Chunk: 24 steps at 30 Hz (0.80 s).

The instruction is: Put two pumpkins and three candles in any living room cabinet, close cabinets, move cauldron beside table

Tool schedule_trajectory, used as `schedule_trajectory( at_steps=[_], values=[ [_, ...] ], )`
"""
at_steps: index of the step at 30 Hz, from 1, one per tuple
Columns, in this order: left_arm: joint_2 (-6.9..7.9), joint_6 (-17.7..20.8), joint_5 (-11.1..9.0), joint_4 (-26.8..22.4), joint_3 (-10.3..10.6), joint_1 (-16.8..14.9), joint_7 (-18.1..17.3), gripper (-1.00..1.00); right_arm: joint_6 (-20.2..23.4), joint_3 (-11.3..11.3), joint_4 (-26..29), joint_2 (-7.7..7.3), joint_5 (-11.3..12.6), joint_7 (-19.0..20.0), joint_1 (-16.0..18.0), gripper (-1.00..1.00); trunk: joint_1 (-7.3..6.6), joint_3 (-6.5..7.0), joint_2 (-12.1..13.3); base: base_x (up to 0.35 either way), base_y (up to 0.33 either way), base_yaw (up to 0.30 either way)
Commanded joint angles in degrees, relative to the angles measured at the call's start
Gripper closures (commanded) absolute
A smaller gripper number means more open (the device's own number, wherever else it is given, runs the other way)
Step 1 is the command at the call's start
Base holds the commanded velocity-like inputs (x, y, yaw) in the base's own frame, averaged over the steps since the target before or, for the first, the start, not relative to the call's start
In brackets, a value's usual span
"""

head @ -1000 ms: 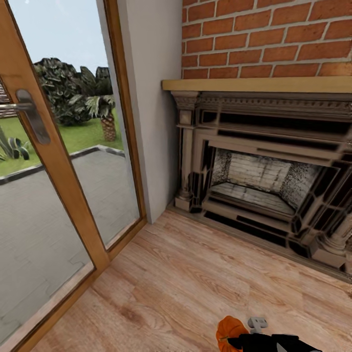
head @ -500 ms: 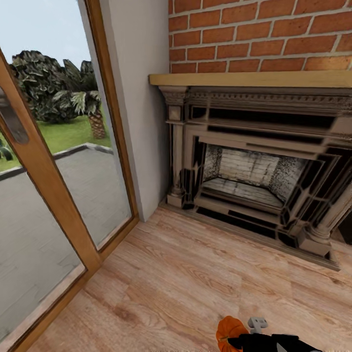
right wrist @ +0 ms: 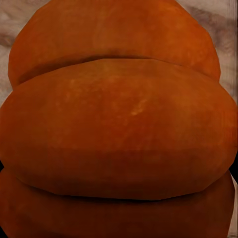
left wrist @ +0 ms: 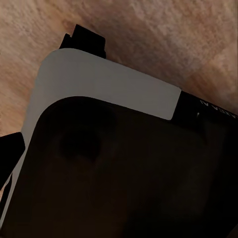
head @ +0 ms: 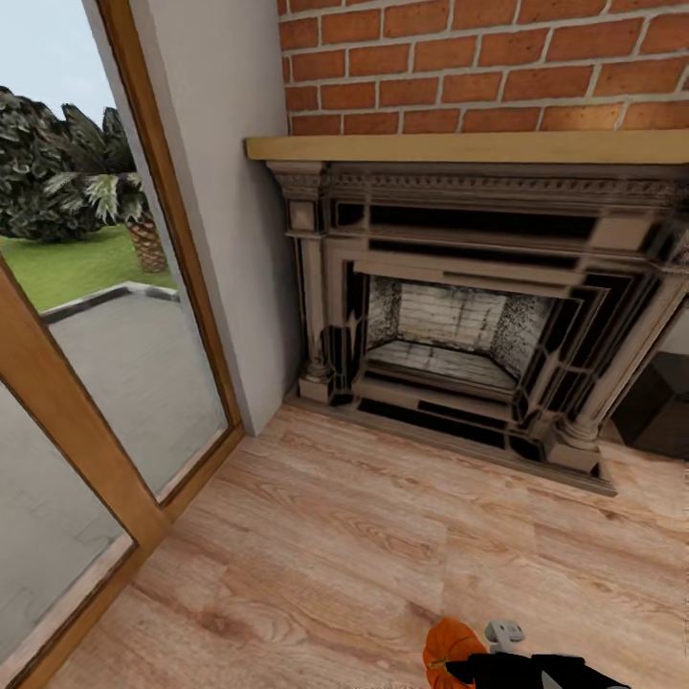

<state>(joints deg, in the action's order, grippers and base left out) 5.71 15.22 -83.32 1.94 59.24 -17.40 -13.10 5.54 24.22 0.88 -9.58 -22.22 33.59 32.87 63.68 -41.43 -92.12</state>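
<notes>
A dark carved fireplace (head: 459, 316) under a pale wooden mantel shelf (head: 469, 145) and red brick wall (head: 478, 62) is facing the robot, with a wood-framed glass door (head: 105, 383) at left (garden beyond). Pale wood-plank floor (head: 344, 536) is lying open between. The ribbed bright-orange pumpkin (head: 448, 649) is sitting at the head view's lower edge against the right hand (head: 478, 665), apparently clamped; the left hand's state cannot be told.

ribbed orange pumpkin (head: 448, 651), above wooden floor (head: 364, 555)
</notes>
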Motion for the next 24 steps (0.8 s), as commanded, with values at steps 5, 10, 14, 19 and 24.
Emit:
schedule_trajectory(
  at_steps=[5, 10, 14, 19, 24],
  values=[
    [0.00, 0.0, 0.0, 0.0, 0.0, 0.0, 0.0, -1.00, 0.0, 0.0, 0.0, 0.00, 0.1, 0.0, 0.0, 1.00, 0.00, -0.27, 0.0, 0.000, 0.000, -0.239],
    [0.00, 0.0, 0.0, 0.0, 0.0, 0.0, 0.0, -1.00, 0.0, 0.0, 0.0, 0.00, 0.1, 0.0, 0.0, 1.00, 0.00, -0.54, 0.0, 0.000, 0.000, -0.239],
    [0.00, 0.0, 0.0, 0.0, 0.0, 0.0, 0.0, -1.00, 0.0, 0.0, 0.0, 0.00, 0.1, 0.0, 0.0, 1.00, 0.00, -0.76, 0.0, 0.000, 0.000, -0.239],
    [0.00, 0.0, 0.0, 0.0, 0.0, 0.0, 0.0, -1.00, 0.0, 0.0, 0.0, 0.00, 0.1, 0.0, 0.0, 1.00, 0.00, -1.03, 0.0, 0.000, 0.000, -0.239],
    [0.00, 0.0, 0.0, 0.0, 0.0, 0.0, 0.0, -1.00, 0.0, 0.0, 0.0, 0.00, 0.1, 0.1, 0.0, 1.00, 0.00, -1.30, 0.0, 0.000, 0.000, -0.239]
  ],
)
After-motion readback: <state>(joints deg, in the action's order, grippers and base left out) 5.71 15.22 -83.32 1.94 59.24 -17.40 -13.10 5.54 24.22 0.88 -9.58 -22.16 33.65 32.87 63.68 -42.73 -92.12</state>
